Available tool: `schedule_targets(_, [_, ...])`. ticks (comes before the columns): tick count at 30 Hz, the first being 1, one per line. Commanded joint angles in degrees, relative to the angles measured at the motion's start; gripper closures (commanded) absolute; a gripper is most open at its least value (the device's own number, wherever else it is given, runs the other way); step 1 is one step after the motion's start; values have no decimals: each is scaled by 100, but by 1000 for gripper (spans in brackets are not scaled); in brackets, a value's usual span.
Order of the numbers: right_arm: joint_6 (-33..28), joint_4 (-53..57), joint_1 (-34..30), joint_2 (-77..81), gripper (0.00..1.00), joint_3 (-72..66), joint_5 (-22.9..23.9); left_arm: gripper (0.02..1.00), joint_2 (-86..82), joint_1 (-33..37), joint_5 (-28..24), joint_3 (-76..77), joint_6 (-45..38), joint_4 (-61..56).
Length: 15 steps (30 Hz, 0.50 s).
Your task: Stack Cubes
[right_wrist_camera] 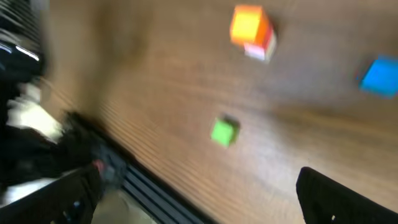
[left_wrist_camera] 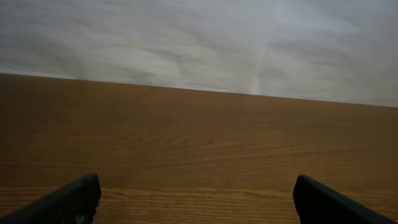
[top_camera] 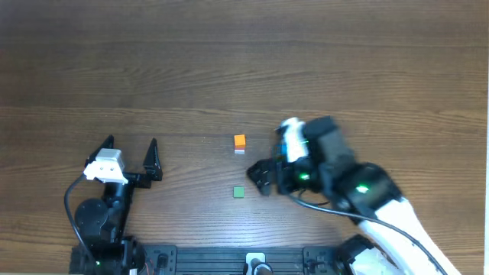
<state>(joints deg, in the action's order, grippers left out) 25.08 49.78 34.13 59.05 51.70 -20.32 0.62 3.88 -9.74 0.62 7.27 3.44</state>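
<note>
The green cube [top_camera: 238, 192] decides the coming move. Seen from above, it lies alone at about 8 o'clock from the right hand [top_camera: 261, 177], close by. The left hand [top_camera: 130, 143] is parked well apart at 9 o'clock, so the right arm is plainly the nearer one. The orange cube [top_camera: 240, 140] stands at about 11 o'clock from the right hand and already rests on a pale cube [right_wrist_camera: 261, 48], which makes that pair the likely base for the stack. A blue cube [right_wrist_camera: 380, 76] lies loose, apart from the pair. Both hands are spread wide and hold nothing, each with its black fingers far apart in its own wrist view. The cubes are small, flat-faced and evenly coloured, probably hard and light. Being cubes, they have no long axis, so only the squareness of the faces to the fingers should matter. The table [top_camera: 244, 61] is brown wood grain, matte and level.
</note>
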Motion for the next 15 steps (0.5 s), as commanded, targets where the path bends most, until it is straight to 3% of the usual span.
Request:
schedule_targets(1, [1093, 297, 1252, 680, 9, 92, 1405, 18, -24, -24, -72, -28, -85, 4])
schedule_targets(6, [1875, 400, 2138, 1244, 7, 127, 1923, 20, -24, -24, -72, -28, -85, 4])
schedule_targets(15, [2699, 420, 2865, 2315, 9, 367, 2450, 20, -24, -24, -72, -31, -85, 4])
